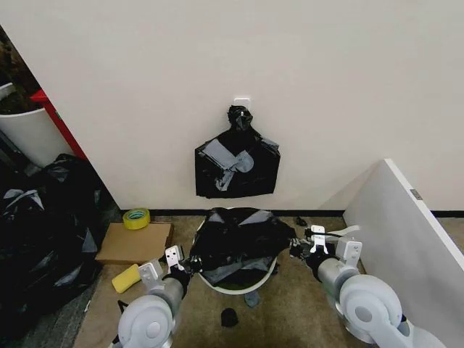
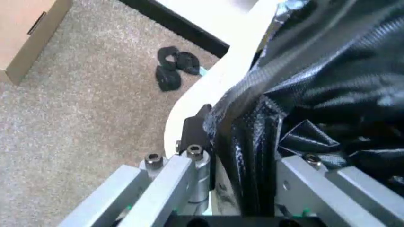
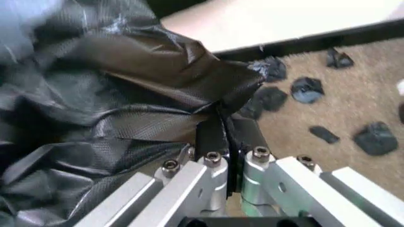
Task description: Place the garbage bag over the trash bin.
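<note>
The garbage bag (image 1: 239,239), thin glossy black plastic, lies crumpled over the top of the trash bin (image 1: 250,288), whose pale rim shows below the plastic at the front. My left gripper (image 1: 190,265) holds the bag's left edge and my right gripper (image 1: 296,249) its right edge. In the left wrist view, a thick fold of the bag (image 2: 315,94) fills the left gripper (image 2: 243,142), beside the bin's white rim (image 2: 208,85). In the right wrist view, the right gripper (image 3: 227,135) is pinched on a corner of the bag (image 3: 126,94).
A square black bundle (image 1: 237,165) hangs on the wall behind the bin. A cardboard box (image 1: 134,243), a tape roll (image 1: 136,218) and a yellow sponge (image 1: 125,278) lie to the left, beyond them bulging black sacks (image 1: 43,232). A white panel (image 1: 406,232) stands on the right. Black scraps (image 1: 229,317) litter the carpet.
</note>
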Robot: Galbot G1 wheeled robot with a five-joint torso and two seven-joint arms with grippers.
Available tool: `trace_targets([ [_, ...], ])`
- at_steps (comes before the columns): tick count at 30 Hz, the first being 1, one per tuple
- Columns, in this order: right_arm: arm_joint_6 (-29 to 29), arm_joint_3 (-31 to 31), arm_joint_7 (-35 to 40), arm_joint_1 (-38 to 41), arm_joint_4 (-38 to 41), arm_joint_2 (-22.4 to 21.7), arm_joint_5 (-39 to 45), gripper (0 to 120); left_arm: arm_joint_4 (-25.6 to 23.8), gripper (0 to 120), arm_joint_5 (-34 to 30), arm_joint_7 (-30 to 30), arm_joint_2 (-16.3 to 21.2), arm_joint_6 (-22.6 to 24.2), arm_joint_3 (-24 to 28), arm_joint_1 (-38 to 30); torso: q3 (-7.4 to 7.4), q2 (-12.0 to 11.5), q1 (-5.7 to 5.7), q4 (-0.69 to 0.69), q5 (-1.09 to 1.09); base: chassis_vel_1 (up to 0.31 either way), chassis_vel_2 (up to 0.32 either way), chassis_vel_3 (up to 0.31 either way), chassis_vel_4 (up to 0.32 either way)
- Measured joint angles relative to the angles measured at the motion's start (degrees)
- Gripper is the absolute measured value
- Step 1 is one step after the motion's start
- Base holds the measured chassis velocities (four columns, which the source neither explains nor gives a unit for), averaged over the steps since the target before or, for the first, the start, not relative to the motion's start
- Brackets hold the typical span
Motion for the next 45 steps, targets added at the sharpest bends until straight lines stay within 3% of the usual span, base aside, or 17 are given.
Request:
trace_targets([
  [10,0.0,0.2,-3.9,-1.3,-0.8,-0.6,-3.2,0,-1.2,5,-0.2,0.0,0.3,0.0,-0.1,0.7,0.0,0.0,0.0,0.01,0.0,0.0,0.0,0.0,0.0],
  [11,0.3,0.1,-5.3,-2.0,-0.1,-0.9,-4.7,6,-1.3,5,-0.2,0.0,0.3,0.0,-0.1,0.7,0.0,0.0,0.0,0.0,-0.01,0.0,0.0,0.0,0.0],
  [13,0.6,0.0,-6.0,-2.3,0.3,-1.1,-5.6,8,-1.4,5,-0.2,0.0,0.4,0.1,-0.1,0.7,0.0,0.0,0.0,-0.01,-0.01,0.0,0.0,0.0,0.0],
  [18,4.4,0.4,-10.5,-4.8,3.1,-1.9,-13.4,31,-1.5,5,-0.1,0.1,0.8,0.6,-0.2,0.5,0.0,0.0,0.0,0.0,0.0,0.0,0.0,0.0,0.0],
  [20,5.1,1.2,-11.5,-5.5,3.9,-2.1,-14.6,34,-1.5,5,0.0,0.2,0.9,0.7,-0.2,0.4,0.0,0.0,0.0,0.0,-0.01,0.0,0.0,0.0,0.0],
  [26,6.6,8.6,-16.2,-12.0,8.9,-3.2,-20.5,59,-0.9,5,0.3,0.5,1.6,0.9,-0.2,-0.2,0.0,0.0,0.0,0.01,0.0,0.0,0.0,0.0,0.0],
  [27,6.6,8.6,-16.2,-12.0,8.9,-3.2,-20.5,59,-0.9,5,0.3,0.5,1.6,0.9,-0.2,-0.2,0.0,0.0,0.0,0.01,0.0,0.0,0.0,0.0,0.0],
  [34,15.6,12.6,-28.3,-19.8,11.5,-6.3,-32.5,89,-1.6,5,3.4,2.8,2.8,2.0,-0.6,0.2,0.0,0.0,0.0,0.0,0.0,0.0,0.0,0.0,0.0],
  [39,21.3,8.3,-33.7,-16.0,12.3,-8.2,-41.1,100,-3.6,5,6.1,4.7,4.3,4.0,0.0,0.6,0.0,0.0,0.0,0.02,0.0,0.0,0.0,0.0,0.0],
  [45,27.6,5.1,-39.5,-15.6,13.2,-9.4,-50.7,100,-4.4,5,6.7,4.3,5.3,5.4,0.1,0.5,0.0,0.0,0.0,0.0,0.0,0.0,0.0,0.0,0.0],
])
